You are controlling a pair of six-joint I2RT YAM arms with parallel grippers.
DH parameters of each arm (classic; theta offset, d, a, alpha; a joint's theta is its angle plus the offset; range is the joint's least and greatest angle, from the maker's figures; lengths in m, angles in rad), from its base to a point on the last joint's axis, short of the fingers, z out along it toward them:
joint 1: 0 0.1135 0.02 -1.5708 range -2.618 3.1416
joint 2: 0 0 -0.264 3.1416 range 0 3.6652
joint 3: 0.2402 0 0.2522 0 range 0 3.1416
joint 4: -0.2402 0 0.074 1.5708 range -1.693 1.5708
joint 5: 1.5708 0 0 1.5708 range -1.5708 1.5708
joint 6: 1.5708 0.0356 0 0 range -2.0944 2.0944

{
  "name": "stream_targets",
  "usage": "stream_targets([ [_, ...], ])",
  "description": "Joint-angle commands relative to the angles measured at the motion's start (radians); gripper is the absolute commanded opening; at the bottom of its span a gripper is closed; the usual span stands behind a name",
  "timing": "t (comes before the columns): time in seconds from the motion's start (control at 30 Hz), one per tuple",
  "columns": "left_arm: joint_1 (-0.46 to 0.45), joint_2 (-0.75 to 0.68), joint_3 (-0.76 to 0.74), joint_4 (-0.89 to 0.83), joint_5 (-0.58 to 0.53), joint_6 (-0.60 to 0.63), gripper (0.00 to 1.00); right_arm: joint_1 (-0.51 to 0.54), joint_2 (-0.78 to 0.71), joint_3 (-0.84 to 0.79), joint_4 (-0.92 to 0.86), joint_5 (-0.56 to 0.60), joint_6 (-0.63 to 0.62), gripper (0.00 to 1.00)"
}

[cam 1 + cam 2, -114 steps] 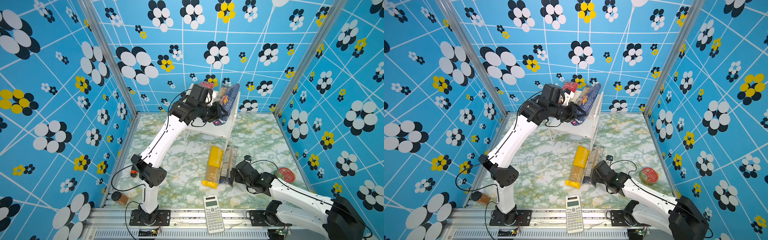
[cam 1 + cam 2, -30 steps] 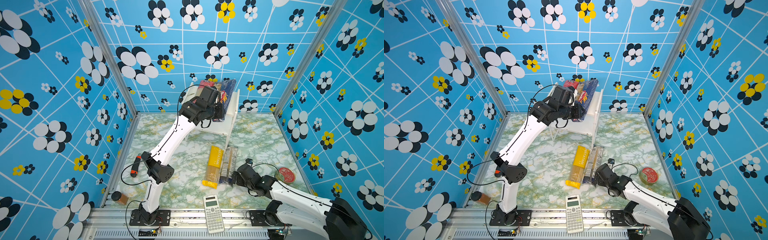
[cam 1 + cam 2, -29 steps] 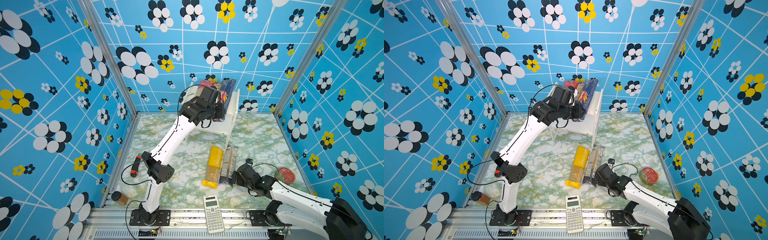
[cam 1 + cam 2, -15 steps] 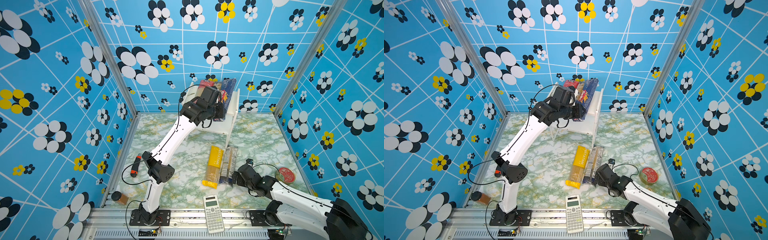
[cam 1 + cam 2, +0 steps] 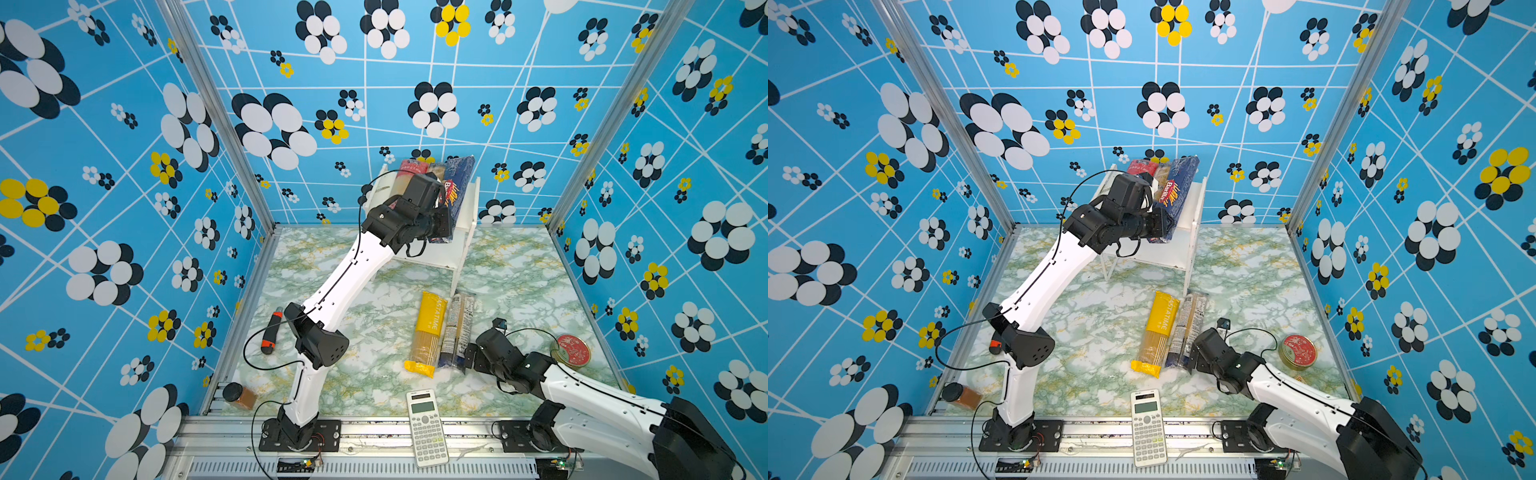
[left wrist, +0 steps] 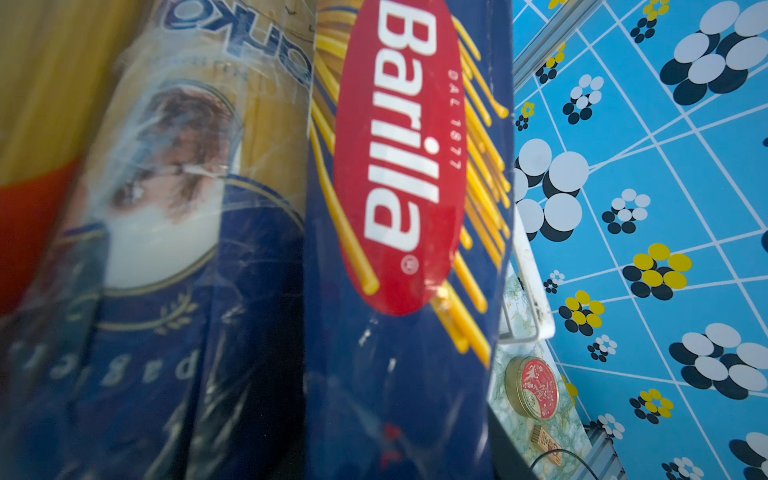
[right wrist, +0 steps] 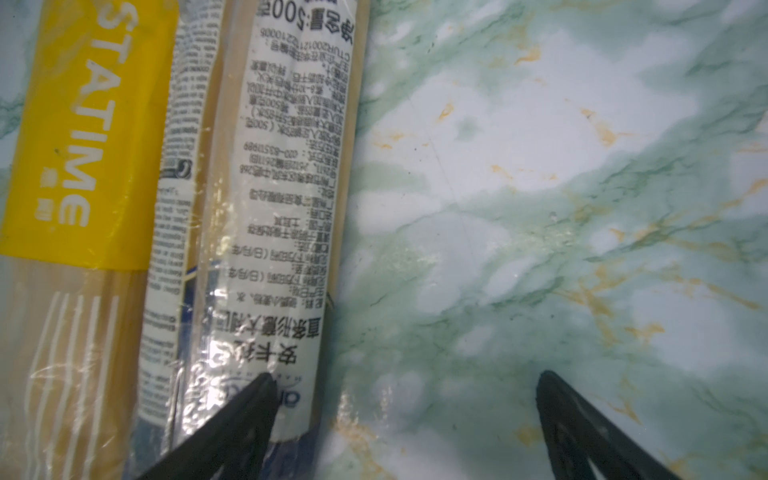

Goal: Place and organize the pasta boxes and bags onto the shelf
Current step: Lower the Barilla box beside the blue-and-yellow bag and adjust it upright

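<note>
The white shelf [image 5: 470, 216] stands at the back wall. On its top board lie a red-ended clear bag [image 5: 411, 168], a navy-ended clear bag [image 6: 174, 208] and the dark blue Barilla pack [image 5: 459, 183], side by side. My left gripper [image 5: 441, 224] is shut on the Barilla pack's near end; the pack hides its jaws in the left wrist view. On the table lie a yellow bag [image 5: 429, 332] and, beside it, a clear bag [image 5: 457, 328] with a navy end. My right gripper [image 7: 405, 386] is open there, with one finger over the clear bag's end and the other over bare table.
A white calculator [image 5: 426, 428] lies at the front edge. A black-and-orange utility knife [image 5: 270, 332] and a small brown jar [image 5: 239, 395] are at the left side. A round red-lidded tin [image 5: 571, 351] sits at the right, behind my right arm.
The Barilla pack, held tilted over the shelf a few seconds ago, is now held straight along the top board. In the last second the left arm has barely shifted. The right arm is still.
</note>
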Motion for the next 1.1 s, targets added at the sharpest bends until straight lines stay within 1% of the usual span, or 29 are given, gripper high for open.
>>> stream_targets([
  [0.0,-0.008,-0.066,-0.009,0.182,-0.022,0.013,0.27,-0.007,-0.011,-0.022,-0.001,-0.009,0.004,0.99],
  [0.23,-0.012,-0.113,-0.056,0.227,-0.019,0.015,0.28,-0.007,-0.014,-0.025,-0.003,-0.011,0.005,0.99],
  [0.43,-0.019,-0.149,-0.069,0.24,-0.044,0.039,0.28,-0.01,-0.013,-0.025,-0.004,-0.012,0.007,0.99],
  [0.6,-0.026,-0.189,-0.125,0.3,-0.071,0.058,0.28,-0.01,-0.012,-0.025,-0.002,-0.012,0.007,0.99],
  [0.9,-0.034,-0.201,-0.127,0.35,-0.06,0.079,0.28,-0.008,-0.011,-0.025,-0.001,-0.011,0.006,0.99],
  [1.07,-0.037,-0.192,-0.124,0.368,-0.083,0.091,0.28,-0.009,-0.007,-0.019,-0.001,-0.014,0.003,0.99],
])
